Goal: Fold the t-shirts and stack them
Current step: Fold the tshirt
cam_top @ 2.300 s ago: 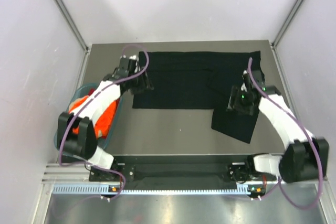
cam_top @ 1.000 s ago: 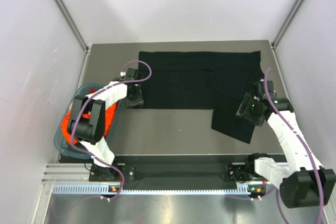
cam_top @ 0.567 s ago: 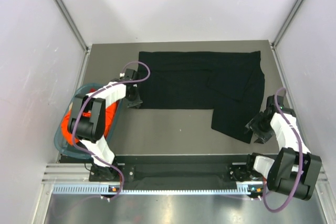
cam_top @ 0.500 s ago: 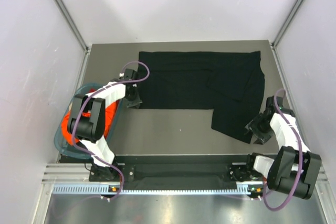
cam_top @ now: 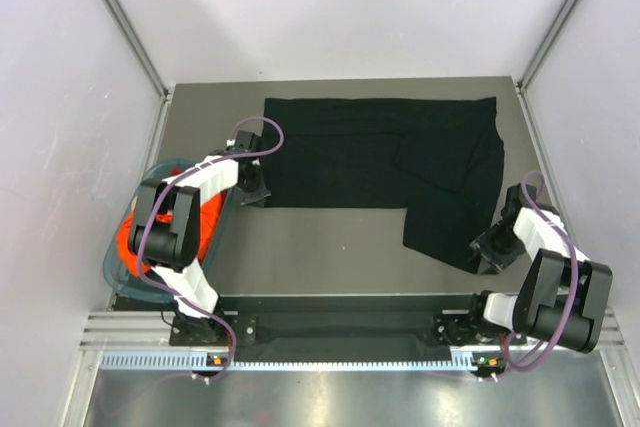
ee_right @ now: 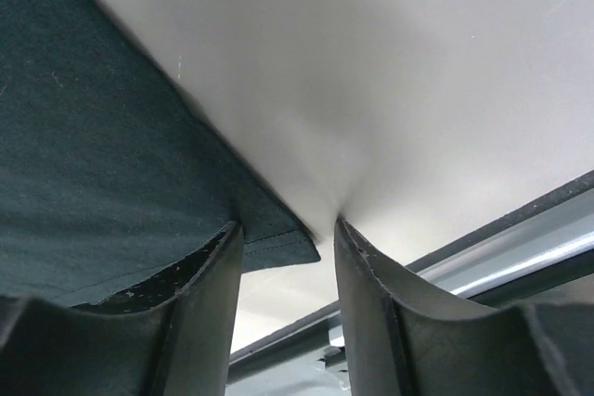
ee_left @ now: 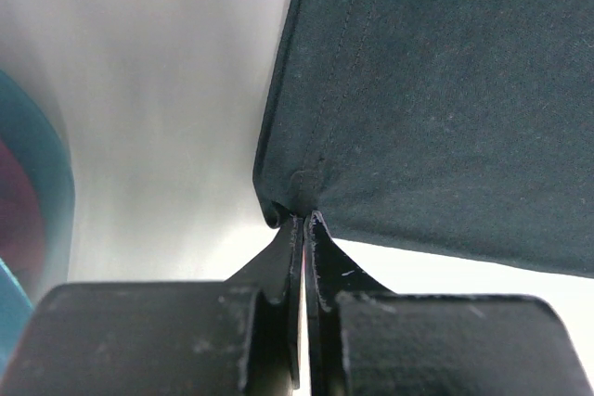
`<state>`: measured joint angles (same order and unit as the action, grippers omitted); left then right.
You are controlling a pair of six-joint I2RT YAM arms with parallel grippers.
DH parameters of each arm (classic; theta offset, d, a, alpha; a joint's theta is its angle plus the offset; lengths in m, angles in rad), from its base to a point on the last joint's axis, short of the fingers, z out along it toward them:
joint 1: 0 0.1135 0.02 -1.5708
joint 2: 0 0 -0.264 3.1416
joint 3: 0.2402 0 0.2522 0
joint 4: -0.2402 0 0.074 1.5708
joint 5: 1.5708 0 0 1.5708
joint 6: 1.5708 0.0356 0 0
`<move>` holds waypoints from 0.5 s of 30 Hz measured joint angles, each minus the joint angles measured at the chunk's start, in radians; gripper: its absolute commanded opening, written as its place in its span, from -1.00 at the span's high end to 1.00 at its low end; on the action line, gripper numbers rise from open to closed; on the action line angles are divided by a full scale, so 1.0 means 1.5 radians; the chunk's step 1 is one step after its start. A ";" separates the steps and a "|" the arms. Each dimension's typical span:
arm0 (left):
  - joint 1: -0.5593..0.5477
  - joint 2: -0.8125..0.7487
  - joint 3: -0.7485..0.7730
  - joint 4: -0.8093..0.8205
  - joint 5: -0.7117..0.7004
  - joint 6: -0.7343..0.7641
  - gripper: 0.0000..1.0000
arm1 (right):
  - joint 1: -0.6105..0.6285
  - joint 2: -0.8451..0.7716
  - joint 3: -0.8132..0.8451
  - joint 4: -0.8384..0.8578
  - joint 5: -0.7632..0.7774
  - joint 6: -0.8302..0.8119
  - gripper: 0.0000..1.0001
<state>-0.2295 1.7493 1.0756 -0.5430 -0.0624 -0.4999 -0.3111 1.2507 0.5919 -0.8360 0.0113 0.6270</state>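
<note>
Jaws of the left gripper [ee_left: 303, 222] are pinched shut on the black t-shirt [cam_top: 380, 152] at its near-left corner, and the right gripper [ee_right: 286, 229] has them half apart around the near-right corner (not clamped). It's spread on the tabletop [cam_top: 330, 247], light and floppy, so corners look like the right hold. A second ago the right arm sat further up the flap.

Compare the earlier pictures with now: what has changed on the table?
The left gripper moved nearer along the black shirt to its near left corner and shut on it. The right gripper drew back to the flap's near corner, jaws open astride it. Black shirt, orange shirt and basket stayed put.
</note>
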 measured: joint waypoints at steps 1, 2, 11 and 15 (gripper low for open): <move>0.000 0.000 0.000 0.000 0.000 0.000 1.00 | -0.001 0.000 0.000 0.000 0.000 0.001 0.19; 0.000 0.000 0.000 0.000 0.001 0.000 1.00 | -0.001 0.001 0.000 0.000 -0.001 0.002 0.23; 0.001 -0.003 -0.002 0.000 0.001 -0.001 1.00 | -0.007 -0.022 -0.017 0.025 -0.045 0.030 0.70; 0.001 -0.004 -0.002 0.000 0.001 -0.001 1.00 | -0.007 -0.025 -0.019 0.051 -0.068 0.034 0.84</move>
<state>-0.2287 1.7435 1.0733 -0.5430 -0.0605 -0.5007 -0.3218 1.2125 0.5632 -0.7589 -0.0914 0.6777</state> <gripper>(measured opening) 0.012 0.106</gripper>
